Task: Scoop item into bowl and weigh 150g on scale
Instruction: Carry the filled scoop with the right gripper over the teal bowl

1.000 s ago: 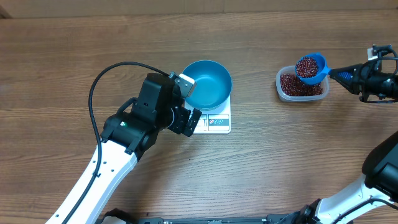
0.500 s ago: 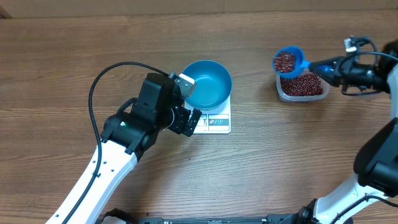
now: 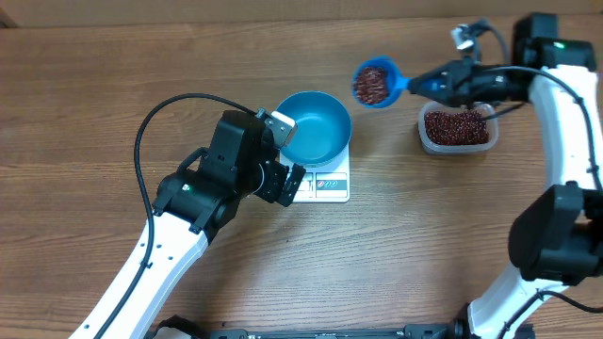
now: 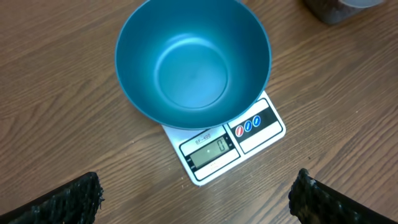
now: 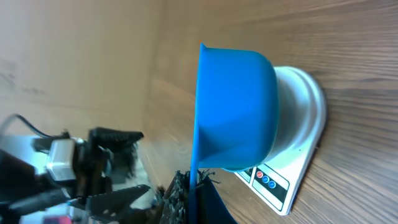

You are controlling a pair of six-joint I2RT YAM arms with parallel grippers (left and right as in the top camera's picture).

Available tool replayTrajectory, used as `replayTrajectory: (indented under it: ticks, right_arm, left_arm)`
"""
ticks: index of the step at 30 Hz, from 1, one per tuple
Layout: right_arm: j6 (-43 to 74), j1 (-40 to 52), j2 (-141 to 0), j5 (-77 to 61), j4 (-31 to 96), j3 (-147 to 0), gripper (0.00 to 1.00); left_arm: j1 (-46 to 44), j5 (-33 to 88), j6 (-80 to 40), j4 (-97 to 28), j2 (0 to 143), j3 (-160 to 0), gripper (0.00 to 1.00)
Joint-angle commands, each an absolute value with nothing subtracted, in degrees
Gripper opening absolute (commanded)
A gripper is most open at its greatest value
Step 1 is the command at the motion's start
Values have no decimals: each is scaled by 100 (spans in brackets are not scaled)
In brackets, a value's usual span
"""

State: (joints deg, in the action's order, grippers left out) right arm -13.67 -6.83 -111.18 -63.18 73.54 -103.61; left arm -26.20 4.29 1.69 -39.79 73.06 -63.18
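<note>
My right gripper (image 3: 450, 81) is clamped on the scoop (image 3: 397, 83) of beans (image 3: 373, 85), I think just beside the bowl (image 3: 316, 127) on the scale (image 3: 330, 185). My left gripper (image 3: 287, 155) is wide apart.

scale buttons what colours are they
The buttons are one red, two blue; clearest in the left wrist view.

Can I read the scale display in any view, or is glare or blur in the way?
Left wrist: scale display sharp, glare-free, reads 0. Overhead: evenly lit, display too small to read. Right wrist: frame rolled sideways, display not legible.
</note>
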Motion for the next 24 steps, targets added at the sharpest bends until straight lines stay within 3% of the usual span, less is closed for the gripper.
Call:
replayTrajectory:
  ticks: [1, 14, 24]
  right_arm:
    - [-1177, -217, -11059, -5916, 7181, -10556, 4]
    - [-875, 1074, -11059, -3863, 6554, -10556, 4]
    - [-1087, 1461, -11059, -3166, 6106, -10556, 4]
  left_arm:
    - [-2589, 405, 276, -3916, 7306, -6316, 100]
    - [-2589, 408, 276, -3894, 7306, -6316, 100]
    - [-2589, 408, 276, -3894, 7306, -6316, 100]
